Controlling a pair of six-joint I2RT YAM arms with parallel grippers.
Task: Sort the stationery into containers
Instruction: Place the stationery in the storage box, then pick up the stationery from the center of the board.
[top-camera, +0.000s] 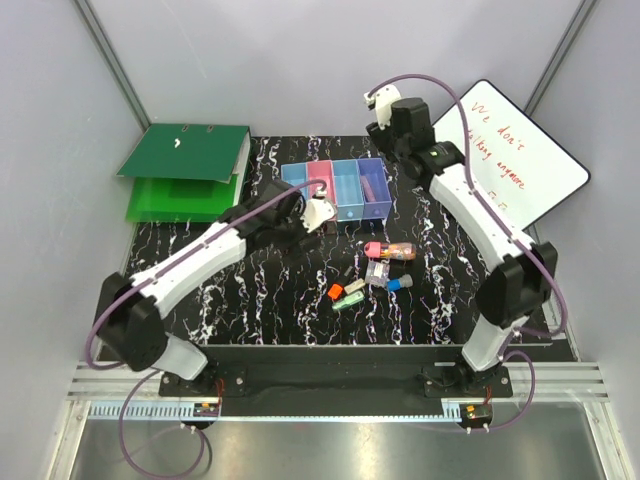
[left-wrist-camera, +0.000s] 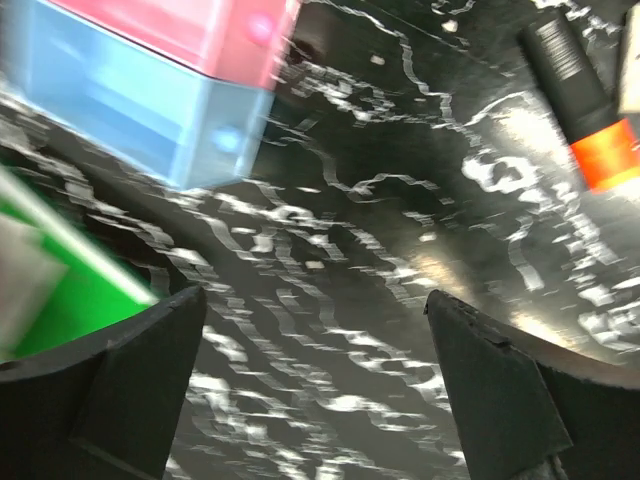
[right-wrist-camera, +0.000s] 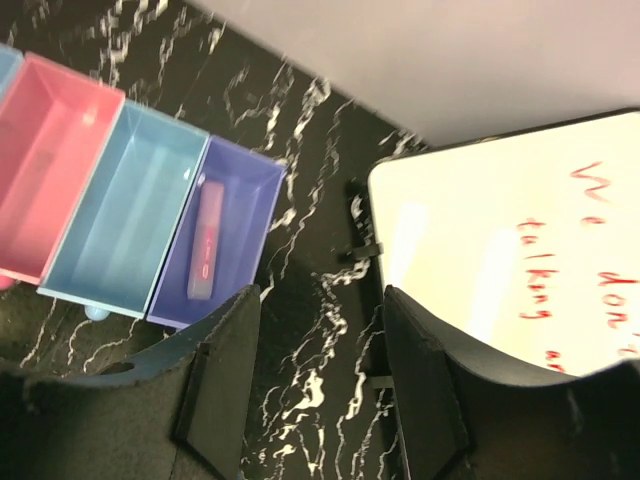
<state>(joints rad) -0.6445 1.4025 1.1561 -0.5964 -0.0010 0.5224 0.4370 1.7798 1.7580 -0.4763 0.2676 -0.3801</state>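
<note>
Stationery (top-camera: 372, 272): small pieces loose on the surface (top-camera: 270, 300), in front of the bins (top-camera: 335, 188); pink-capped tube (top-camera: 388, 249), orange, green, beige, blue and clear bits close together.
Bins: four translucent open boxes in a joined row, blue, pink, blue, purple; a pink stick (right-wrist-camera: 205, 240) lies in the purple one.
Surface: glossy black, white marbling.
Left tool (left-wrist-camera: 312, 310): spread, empty, near the blue end bin; its view is blurred.
Right tool (right-wrist-camera: 322, 300): spread, empty, between the purple bin and the whiteboard (right-wrist-camera: 500, 250).
Around: green binders (top-camera: 185, 170) at back left.
</note>
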